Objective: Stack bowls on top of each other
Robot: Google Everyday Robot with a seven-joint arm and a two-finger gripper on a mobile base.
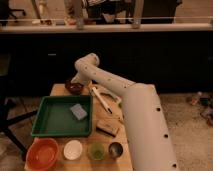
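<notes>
The robot's gripper (76,80) hangs just above the small maroon bowl (75,89), jaws spread apart, at the far edge of the green tray (55,98) on the desk (59,90). The wide orange-red bowl (42,152) sits off the tray's near-left corner.

A green tray (54,119) is sitting on the wooden surface (57,91), carrying a gray sponge (78,111) near its right wall. Along the front edge, a small white bowl (73,149), a pale green cup (96,150) and a dark cup (116,149) are standing in a row. A white utensil (101,100) is lying just right of the tray.
</notes>
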